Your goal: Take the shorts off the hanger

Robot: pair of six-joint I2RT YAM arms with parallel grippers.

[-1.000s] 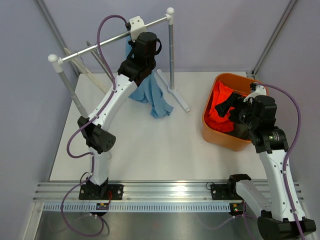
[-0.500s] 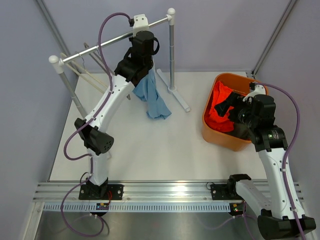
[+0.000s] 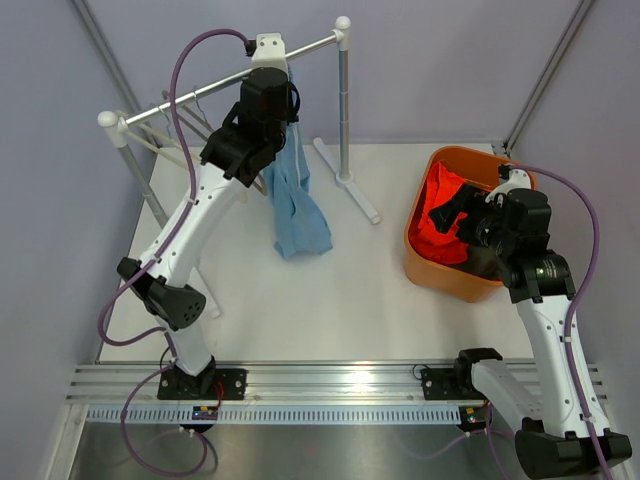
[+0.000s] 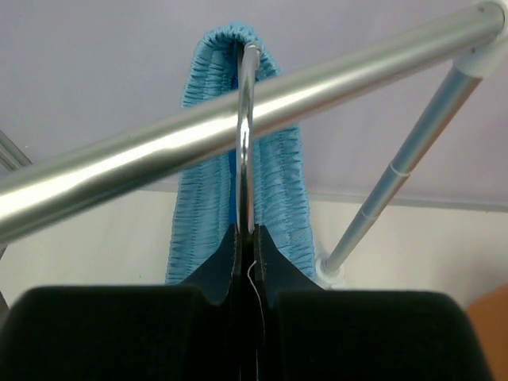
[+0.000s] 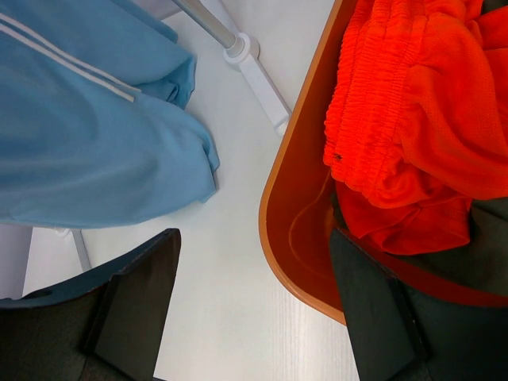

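At the rail point(image 4: 159, 155), blue shorts point(image 3: 295, 210) still hang on the hanger point(image 4: 245, 182) pinched by the left gripper point(image 4: 248, 238); orange shorts point(image 5: 421, 103) lie in the bin point(image 5: 298, 206) beneath the wide-open, empty right gripper point(image 5: 254, 309).

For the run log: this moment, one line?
left gripper shut on hanger | blue shorts hanging | right gripper open over orange bin

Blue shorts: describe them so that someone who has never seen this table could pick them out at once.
Start at the metal rail at the table's back left. From the hook that the left gripper pinches there hangs one long cloth: the blue shorts. They alone are blue and hanging; the orange shorts lie in the bin.
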